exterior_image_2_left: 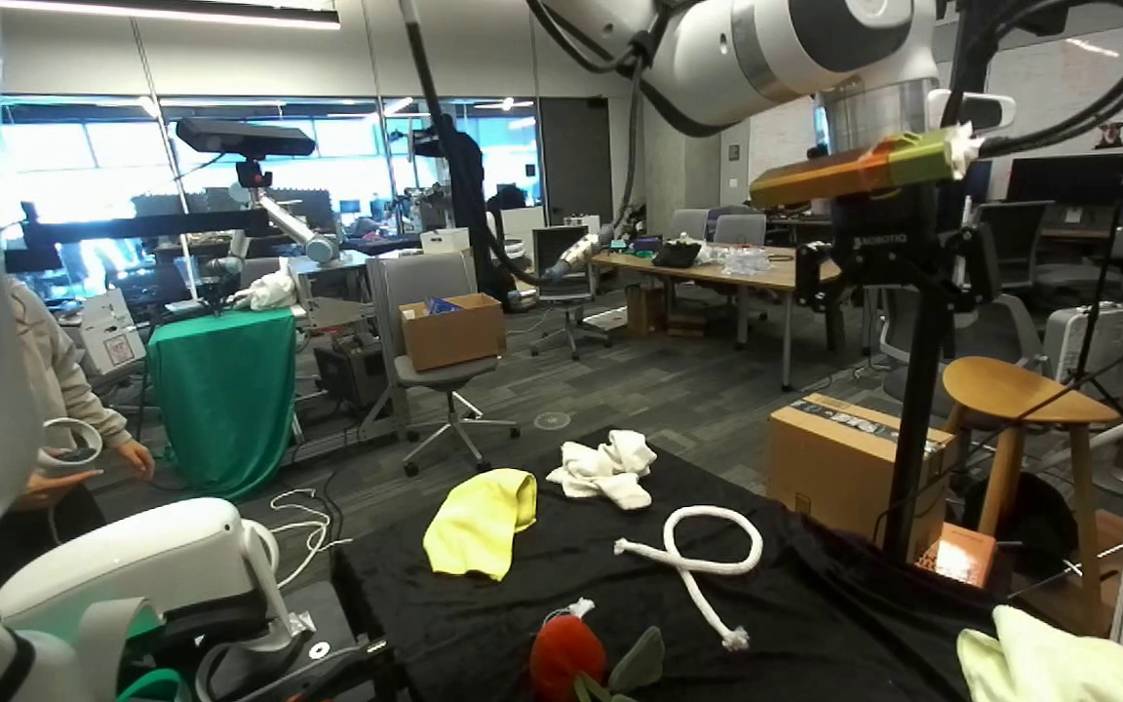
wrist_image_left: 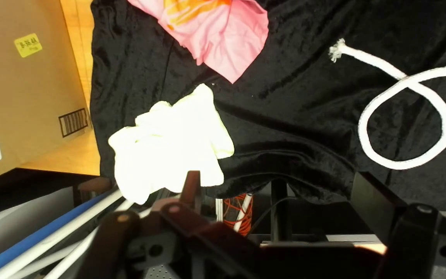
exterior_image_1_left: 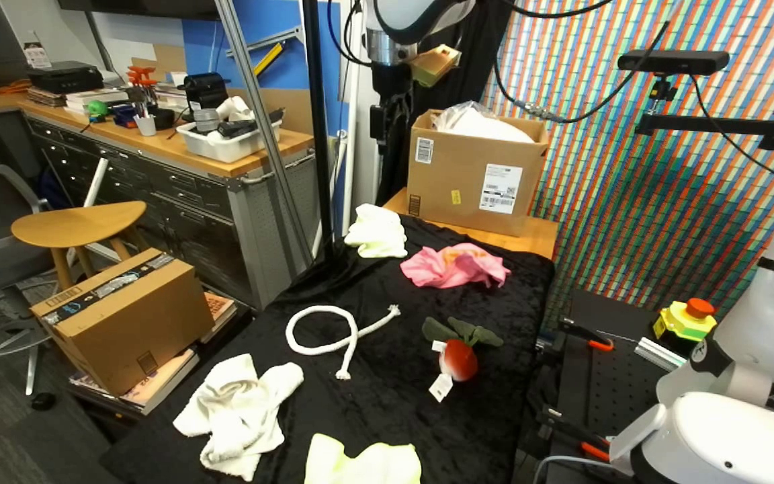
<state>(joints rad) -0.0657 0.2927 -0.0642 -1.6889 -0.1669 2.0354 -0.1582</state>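
My gripper point(wrist_image_left: 276, 186) is open with nothing between its fingers. It hangs high above the far edge of the black-covered table, and shows in both exterior views point(exterior_image_1_left: 381, 131) point(exterior_image_2_left: 898, 283). Nearest below it is a crumpled pale yellow cloth point(wrist_image_left: 172, 143), partly behind one finger in the wrist view and also in both exterior views point(exterior_image_1_left: 377, 232) point(exterior_image_2_left: 1059, 663). A pink cloth with orange marks point(wrist_image_left: 227, 46) lies beside it point(exterior_image_1_left: 454, 265). A white rope point(wrist_image_left: 409, 80) lies in a loop point(exterior_image_1_left: 352, 338) point(exterior_image_2_left: 680, 563). A red plush vegetable with green leaves point(exterior_image_1_left: 459, 359) lies nearby point(exterior_image_2_left: 566, 653).
A white towel point(exterior_image_1_left: 242, 410) and a yellow cloth point(exterior_image_2_left: 484, 526) lie toward the opposite end of the black-covered table. A large cardboard box point(exterior_image_1_left: 474, 181) stands beyond the pink cloth. A black upright pole point(exterior_image_1_left: 320, 134) rises at the table edge. A person point(exterior_image_2_left: 64, 380) stands at the side.
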